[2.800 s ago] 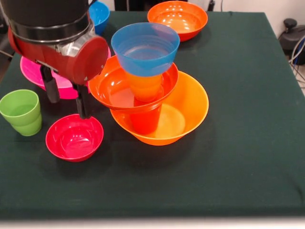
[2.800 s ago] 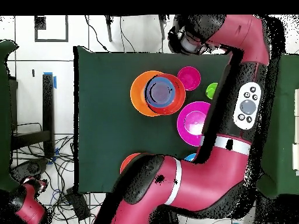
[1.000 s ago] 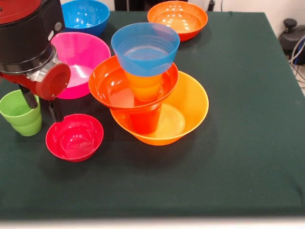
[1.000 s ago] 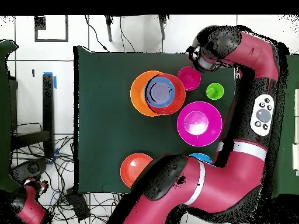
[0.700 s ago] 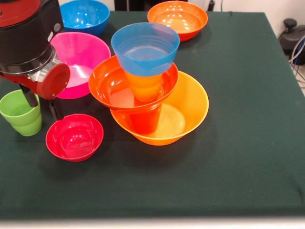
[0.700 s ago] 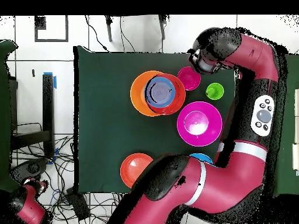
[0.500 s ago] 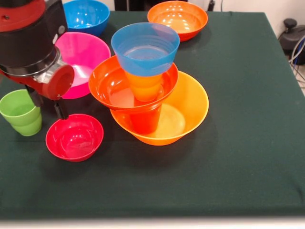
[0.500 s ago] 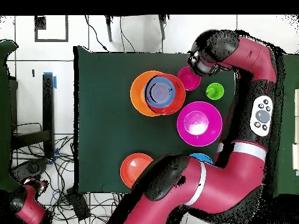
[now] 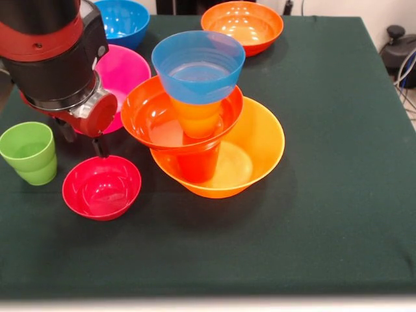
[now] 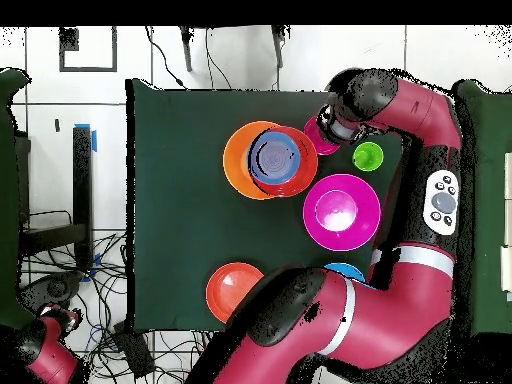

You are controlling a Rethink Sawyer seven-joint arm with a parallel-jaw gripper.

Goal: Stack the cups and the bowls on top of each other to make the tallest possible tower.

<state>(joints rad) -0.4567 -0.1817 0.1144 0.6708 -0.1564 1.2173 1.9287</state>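
Tool (image 9: 81,142) swings from beside green cup (image 9: 28,153) back toward crimson bowl (image 9: 101,186); I see fingertips now over bowl's far rim. Arm head covers more of pink bowl (image 9: 127,71). Cups, bowls, tower unmoved.

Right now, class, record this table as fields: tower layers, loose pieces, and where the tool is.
tower, bottom up: orange bowl; red-orange cup; red-orange bowl; orange cup; blue bowl
loose: crimson bowl; green cup; pink bowl; second blue bowl; far orange bowl
tool: above crimson bowl's far rim, empty
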